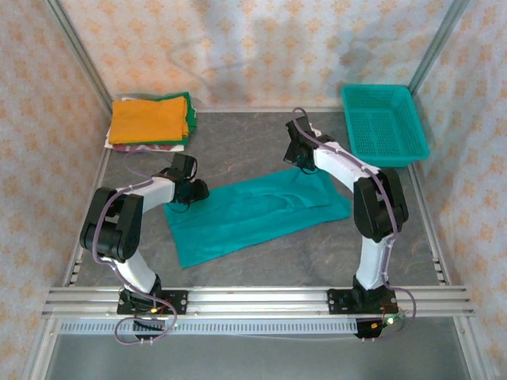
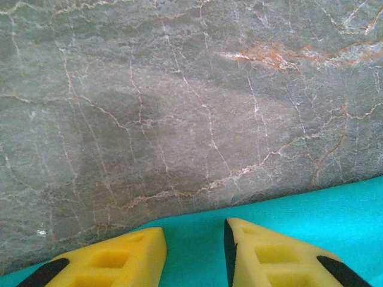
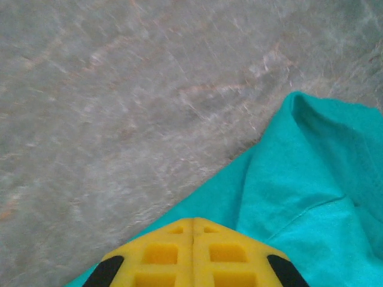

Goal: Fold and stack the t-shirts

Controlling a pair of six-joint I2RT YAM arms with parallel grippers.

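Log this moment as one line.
left gripper: open over spread teal cloth t-shirt | right gripper: shut at its edge | orange-topped folded stack: far left

Near-edge table (image 1: 317, 253) open; basket (image 1: 384, 123) blocks far right corner, folded stack (image 1: 150, 120) far left.

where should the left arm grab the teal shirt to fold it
The far-left edge of the teal t-shirt, pinched from the left, low over the table. The shirt lies flat, and that edge sits between the open fingers of the left gripper.
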